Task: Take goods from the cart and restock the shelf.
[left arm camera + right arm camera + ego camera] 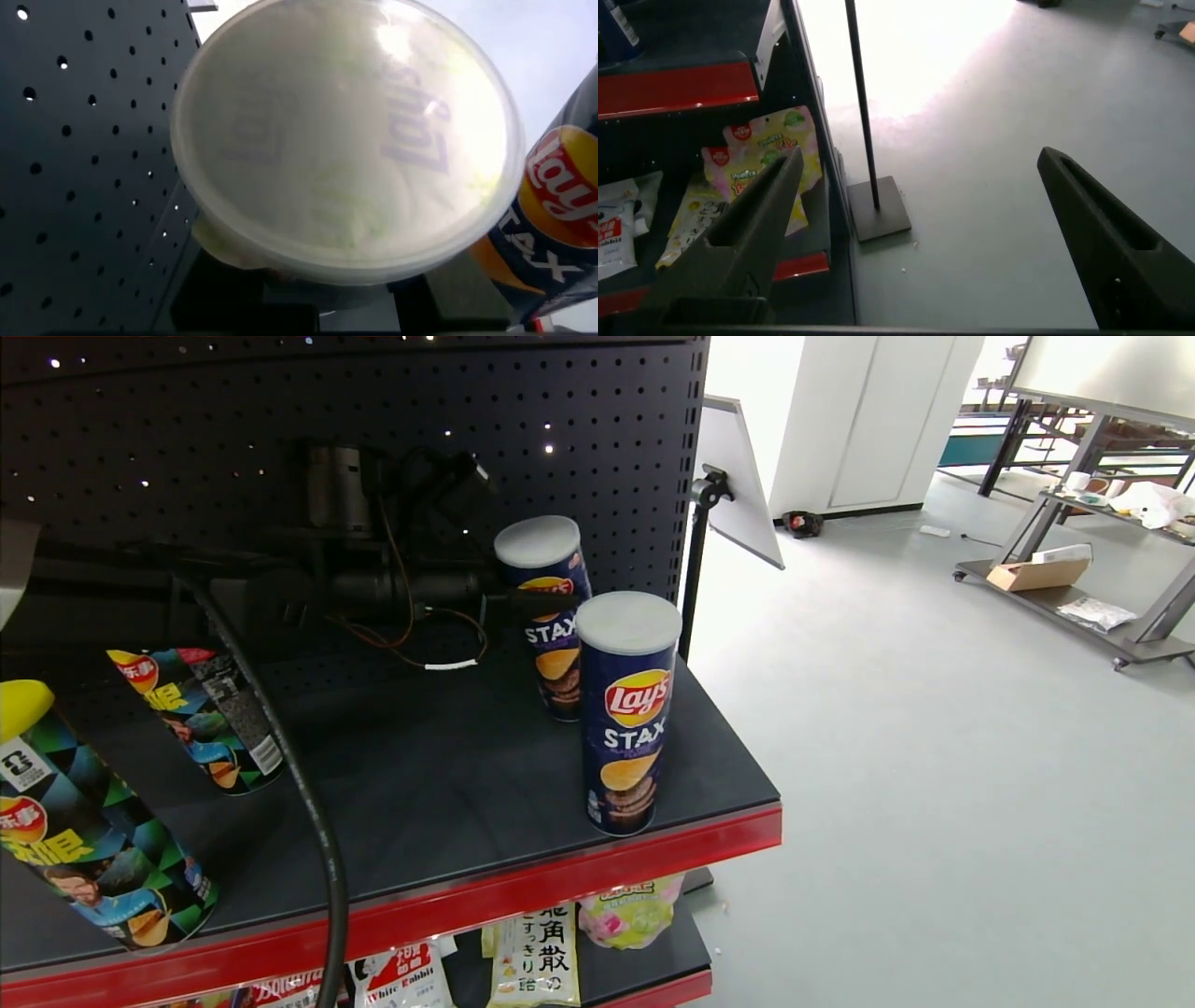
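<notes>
Two blue chip cans with white lids stand at the right end of the black shelf top (420, 784). The front can (627, 709) is upright near the red edge. The back can (546, 616) stands by the pegboard, and my left gripper (534, 602) is shut around its upper body. In the left wrist view that can's lid (346, 140) is very close, with the front can (561, 215) beside it. My right gripper (920, 159) hangs open over the floor beside the shelf's end, holding nothing.
Two green-and-black chip cans (201, 719) (84, 821) stand on the shelf's left part. Snack bags (532, 957) (766, 163) lie on the lower shelf. A pole stand with a white panel (742, 476) is beside the shelf's right end. Grey floor (934, 803) lies open to the right.
</notes>
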### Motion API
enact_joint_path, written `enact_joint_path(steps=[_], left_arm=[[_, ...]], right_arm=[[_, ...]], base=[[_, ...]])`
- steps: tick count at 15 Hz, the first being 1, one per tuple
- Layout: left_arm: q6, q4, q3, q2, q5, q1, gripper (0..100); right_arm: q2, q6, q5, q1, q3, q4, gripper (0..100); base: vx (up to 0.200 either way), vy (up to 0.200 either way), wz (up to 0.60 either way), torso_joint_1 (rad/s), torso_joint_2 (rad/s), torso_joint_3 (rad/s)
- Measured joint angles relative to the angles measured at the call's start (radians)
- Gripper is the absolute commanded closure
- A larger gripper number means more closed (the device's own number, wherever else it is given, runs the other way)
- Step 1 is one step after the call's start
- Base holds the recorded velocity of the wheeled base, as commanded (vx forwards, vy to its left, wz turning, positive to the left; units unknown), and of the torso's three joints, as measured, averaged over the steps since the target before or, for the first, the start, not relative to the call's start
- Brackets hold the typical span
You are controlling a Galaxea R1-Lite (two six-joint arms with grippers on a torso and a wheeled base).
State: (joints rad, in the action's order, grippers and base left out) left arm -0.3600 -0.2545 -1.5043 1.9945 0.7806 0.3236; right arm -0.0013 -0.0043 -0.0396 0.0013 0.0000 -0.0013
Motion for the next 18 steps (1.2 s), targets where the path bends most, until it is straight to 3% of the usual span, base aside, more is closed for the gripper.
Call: enact_joint_path(steps=[18], left_arm=[[-0.011,0.005,0.004,0.029,-0.005,0.016,100]], right_arm=[[0.0,0.0,0.0,0.0,0.0,0.0,0]], base=[[0.0,0.0,0.0,0.0,0.0,0.0]])
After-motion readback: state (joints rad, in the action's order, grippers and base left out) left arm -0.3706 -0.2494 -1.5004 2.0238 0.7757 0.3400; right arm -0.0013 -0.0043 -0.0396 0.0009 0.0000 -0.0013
